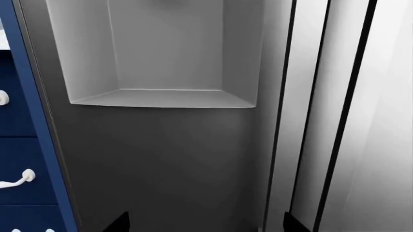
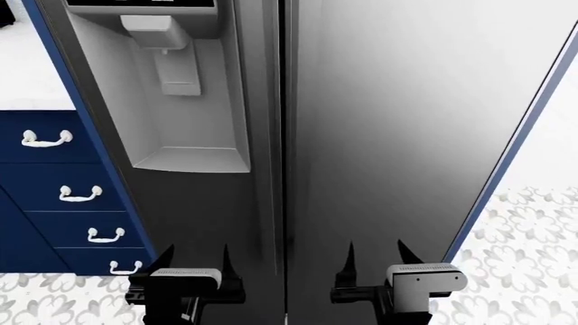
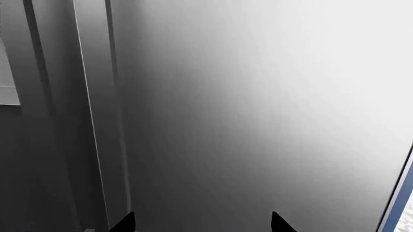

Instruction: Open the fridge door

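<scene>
Fridge door [image 2: 407, 122] shut, dead ahead on the right side; both hands, left hand [image 2: 197, 261] and right hand [image 2: 375, 256], spread and empty; panel looks slick, stiff, heavy, so grab the slim handle [image 2: 291, 135] at the centre seam

1. From the head we look forward and down on both doors.
2. Each wrist camera faces one door closely; both share the fridge door [image 3: 258, 106] handle bars with the head view.
</scene>
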Controlling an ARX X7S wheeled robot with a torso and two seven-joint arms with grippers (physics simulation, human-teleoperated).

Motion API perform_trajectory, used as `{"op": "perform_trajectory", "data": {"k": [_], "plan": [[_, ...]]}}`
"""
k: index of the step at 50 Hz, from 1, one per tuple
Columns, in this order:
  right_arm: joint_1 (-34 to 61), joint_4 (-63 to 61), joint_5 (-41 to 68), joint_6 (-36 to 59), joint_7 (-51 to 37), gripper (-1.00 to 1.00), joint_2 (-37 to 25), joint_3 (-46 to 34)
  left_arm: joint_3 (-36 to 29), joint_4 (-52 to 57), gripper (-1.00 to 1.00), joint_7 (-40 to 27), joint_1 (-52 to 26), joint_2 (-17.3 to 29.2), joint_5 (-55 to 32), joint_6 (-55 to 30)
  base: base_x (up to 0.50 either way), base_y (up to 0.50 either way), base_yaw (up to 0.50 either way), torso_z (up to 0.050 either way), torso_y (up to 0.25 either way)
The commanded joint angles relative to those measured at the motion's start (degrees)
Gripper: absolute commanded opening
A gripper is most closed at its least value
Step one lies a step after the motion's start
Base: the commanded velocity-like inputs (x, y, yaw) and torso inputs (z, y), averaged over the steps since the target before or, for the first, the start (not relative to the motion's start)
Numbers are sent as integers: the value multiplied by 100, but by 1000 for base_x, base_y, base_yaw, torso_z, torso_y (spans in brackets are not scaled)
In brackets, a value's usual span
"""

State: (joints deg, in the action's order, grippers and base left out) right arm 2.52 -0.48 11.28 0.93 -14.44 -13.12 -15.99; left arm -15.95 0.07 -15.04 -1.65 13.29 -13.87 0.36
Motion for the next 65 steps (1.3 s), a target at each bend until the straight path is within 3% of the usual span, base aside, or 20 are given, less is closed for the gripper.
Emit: {"op": "perform_trajectory", "data": {"k": [1,6,31,46,65], "plan": [[21,33,35,-8,6,100,-15,-35,-25,-8,100,-19,-13,11,-21,2,0,0,0,0,0],[-23,-90,142,-151,147,100,-44,-73,-19,-21,100,1,-9,18,-73,31,0,0,0,0,0],[2079,-1460,403,3317,87,100,69,-695,-18,-52,100,-37,-31,55,-191,55,0,0,0,0,0],[3228,-619,730,3912,426,100,497,-838,-81,-55,100,-82,-44,80,-174,42,0,0,0,0,0],[4267,1074,627,3637,686,100,893,-1136,-104,-139,100,-81,-95,94,-249,71,0,0,0,0,0]]}}
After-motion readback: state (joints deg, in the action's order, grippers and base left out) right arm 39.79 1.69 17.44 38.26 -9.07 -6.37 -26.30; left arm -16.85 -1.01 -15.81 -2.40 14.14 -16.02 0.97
